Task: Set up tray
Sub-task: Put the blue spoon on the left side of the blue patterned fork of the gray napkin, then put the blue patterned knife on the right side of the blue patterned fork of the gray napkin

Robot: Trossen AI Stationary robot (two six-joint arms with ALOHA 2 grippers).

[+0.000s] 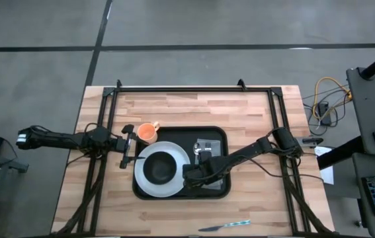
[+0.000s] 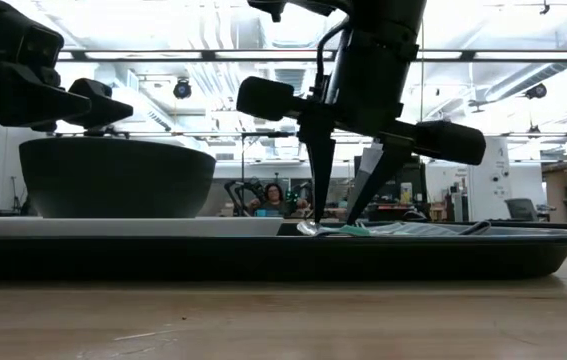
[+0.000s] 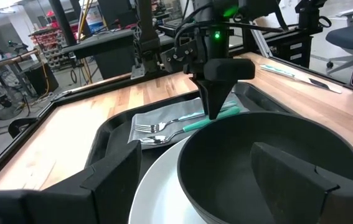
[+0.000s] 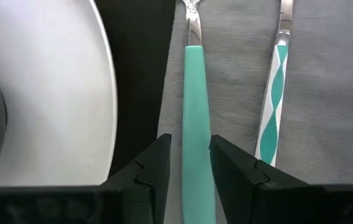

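Even overhead light, backlit low view, sharp

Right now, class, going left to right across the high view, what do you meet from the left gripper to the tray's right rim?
left gripper → black bowl → grey napkin → right rim of the tray

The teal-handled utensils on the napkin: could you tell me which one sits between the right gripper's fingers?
The solid teal-handled utensil, nearer the white plate, lies between the right gripper fingers. The other utensil, with a wavy teal-and-white handle, lies beside it on the grey napkin.
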